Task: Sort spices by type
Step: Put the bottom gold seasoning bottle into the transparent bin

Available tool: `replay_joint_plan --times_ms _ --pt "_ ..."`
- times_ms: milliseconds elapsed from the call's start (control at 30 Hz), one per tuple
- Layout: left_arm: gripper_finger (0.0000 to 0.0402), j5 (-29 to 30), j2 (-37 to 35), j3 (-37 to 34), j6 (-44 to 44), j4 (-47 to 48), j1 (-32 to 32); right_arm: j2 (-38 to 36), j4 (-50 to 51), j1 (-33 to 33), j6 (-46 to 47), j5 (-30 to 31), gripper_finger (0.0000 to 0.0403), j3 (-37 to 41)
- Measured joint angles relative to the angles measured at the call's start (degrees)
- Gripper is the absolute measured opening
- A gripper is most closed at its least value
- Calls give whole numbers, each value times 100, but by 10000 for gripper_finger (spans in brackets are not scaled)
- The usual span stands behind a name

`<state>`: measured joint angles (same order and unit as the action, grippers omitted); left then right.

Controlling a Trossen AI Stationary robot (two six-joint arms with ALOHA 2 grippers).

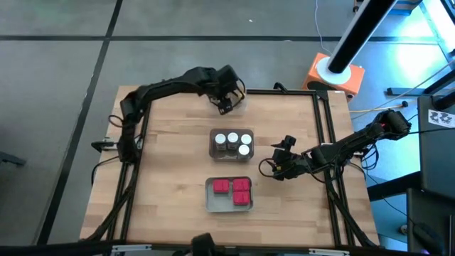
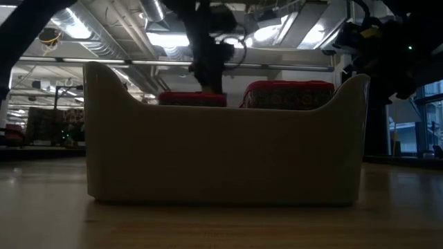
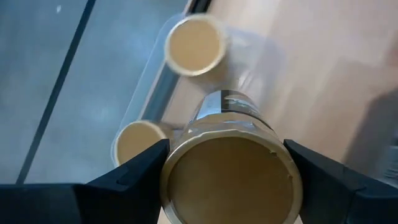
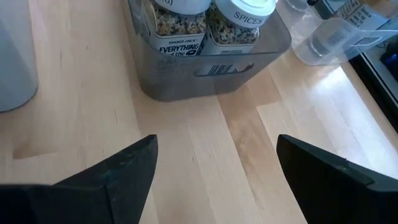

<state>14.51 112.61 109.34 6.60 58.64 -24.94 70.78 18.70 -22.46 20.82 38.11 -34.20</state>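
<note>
From my seat, nearest is the grey tray (image 1: 210, 203) with 3 red boxes (image 1: 234, 190); the low view shows only its wall and their tops. Behind it a second tray (image 4: 211, 68) carries 4 white-lidded jars (image 1: 233, 141), so 2 kinds look sorted. My right gripper (image 1: 283, 162) waits just beside that tray on the worktop (image 1: 170, 178), jaws wide and empty, as its wrist view shows. Farthest, my left gripper (image 1: 229, 99) hangs over a clear tray (image 3: 140, 93) at the far edge, jaws clamped on a tan-topped cylinder (image 3: 230, 174). Its wrist view reveals 2 more cylinders (image 3: 194, 45) below, which the high view hides.
</note>
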Motion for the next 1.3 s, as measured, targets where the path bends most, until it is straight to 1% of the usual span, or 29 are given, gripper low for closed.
replay_joint_plan --times_ms 333,633,733,900,1000,1133,1300 --pt "260 11 673 0 16 -149 -354 0 38 0 -7 4 328 0" --pt "260 30 1143 0 221 -311 -359 0 37 0 -9 7 328 0" --pt "267 50 1168 2 250 -344 -353 0 39 0 -9 7 328 0" --pt "312 48 1166 -17 242 -362 -305 0 44 0 -10 4 328 0" --pt "328 123 1166 37 280 -241 -236 0 40 0 -11 4 328 0" --pt "333 327 1145 232 323 -36 -91 0 34 0 -11 6 328 0" --pt "326 617 993 554 308 326 172 0 30 0 -11 -4 328 0"
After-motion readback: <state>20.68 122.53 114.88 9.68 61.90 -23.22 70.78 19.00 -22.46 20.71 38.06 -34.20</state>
